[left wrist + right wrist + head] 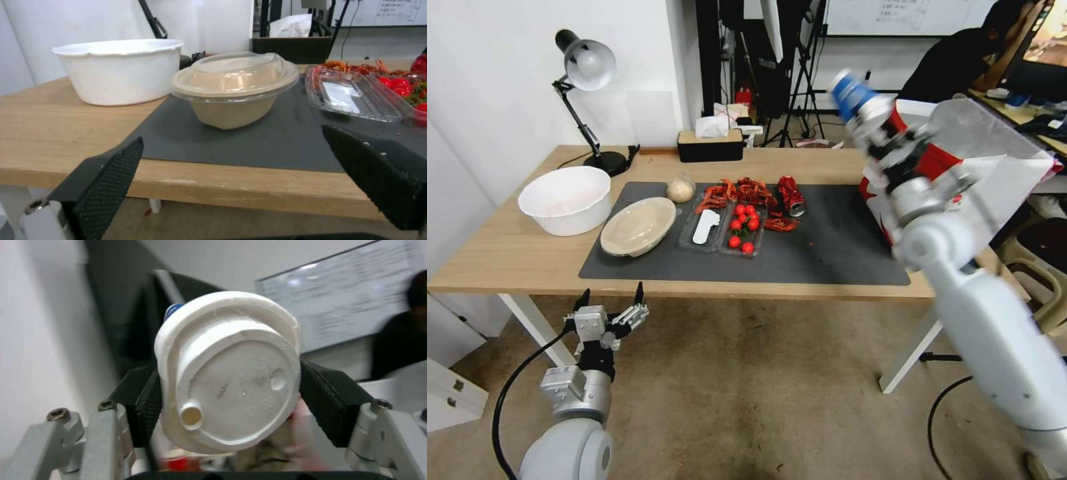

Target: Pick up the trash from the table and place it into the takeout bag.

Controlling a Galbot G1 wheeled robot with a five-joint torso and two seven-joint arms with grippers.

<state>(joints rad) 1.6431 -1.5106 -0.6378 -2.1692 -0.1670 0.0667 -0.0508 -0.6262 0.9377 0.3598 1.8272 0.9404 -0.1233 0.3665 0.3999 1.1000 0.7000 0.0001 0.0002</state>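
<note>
blue cup with white lid point(854, 97): held aloft in the right gripper point(872, 127), tilted, just to the left of the takeout bag's mouth; in the right wrist view the white lid point(229, 370) faces the camera, clamped between the two black pads point(327, 403).
right gripper: jaws closed on the blue cup, raised well above the bench on the right side.
takeout bag point(994, 160): stood on the right end of the bench, red and white, mouth open, partly hidden behind the right arm.
crushed red can point(791, 195): lying on the dark grey mat point(827, 247), just right of the red food scraps point(740, 192).
beige shallow bowl point(639, 226): set on the left part of the mat; in the left wrist view it is seen with a clear domed lid point(236, 75), tilted slightly.
small clear bag with beige lump point(680, 189): resting at the mat's far edge, just behind the bowl.
clear plastic tray point(720, 230): on the mat right of the bowl, a white utensil in one compartment, small red tomatoes point(744, 223) in the other.
white tub point(566, 199): on bare wood left of the mat, near the bowl.
bench point(500, 247): long, light wood, on white legs.
desk lamp point(586, 67): at the far left corner.
black tissue box point(710, 144): at the far edge.
left gripper point(611, 301): jaws wide open and empty, hung low before the bench's near edge, pointed toward the bowl.
</note>
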